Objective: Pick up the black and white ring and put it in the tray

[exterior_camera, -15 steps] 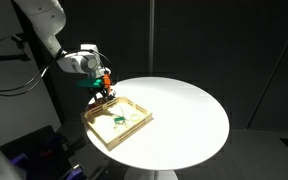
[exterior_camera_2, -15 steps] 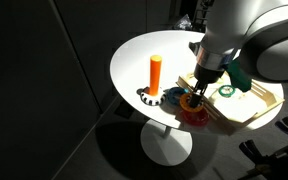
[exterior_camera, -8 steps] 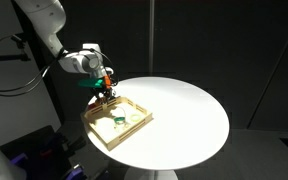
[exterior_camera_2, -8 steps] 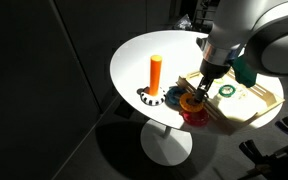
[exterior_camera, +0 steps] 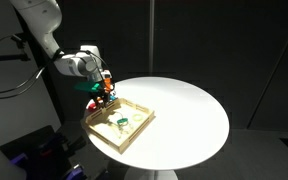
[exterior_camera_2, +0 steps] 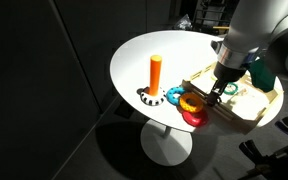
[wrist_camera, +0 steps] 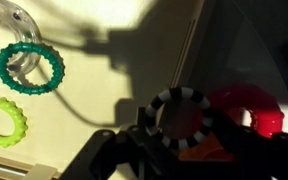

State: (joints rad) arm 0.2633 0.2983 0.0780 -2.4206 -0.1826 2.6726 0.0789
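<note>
In the wrist view my gripper (wrist_camera: 181,142) is partly open around the black and white ring (wrist_camera: 181,94) and holds it above the pale wooden tray's rim (wrist_camera: 191,45). The tray floor holds a teal ring (wrist_camera: 29,68), a clear ring (wrist_camera: 9,25) and a lime ring (wrist_camera: 4,120). In both exterior views the gripper (exterior_camera: 103,90) (exterior_camera_2: 218,92) hangs over the tray's (exterior_camera: 124,135) (exterior_camera_2: 252,112) left edge; the held ring is too small to make out there.
An orange peg (exterior_camera_2: 155,74) stands on a striped base (exterior_camera_2: 147,97) on the round white table (exterior_camera_2: 174,50). Blue (exterior_camera_2: 174,95), orange (exterior_camera_2: 191,103) and red (exterior_camera_2: 196,117) rings lie beside the tray. The table edge is close by.
The gripper has moved away from the loose rings beside the tray and now hangs over the tray's edge, with the striped ring in its jaws.
</note>
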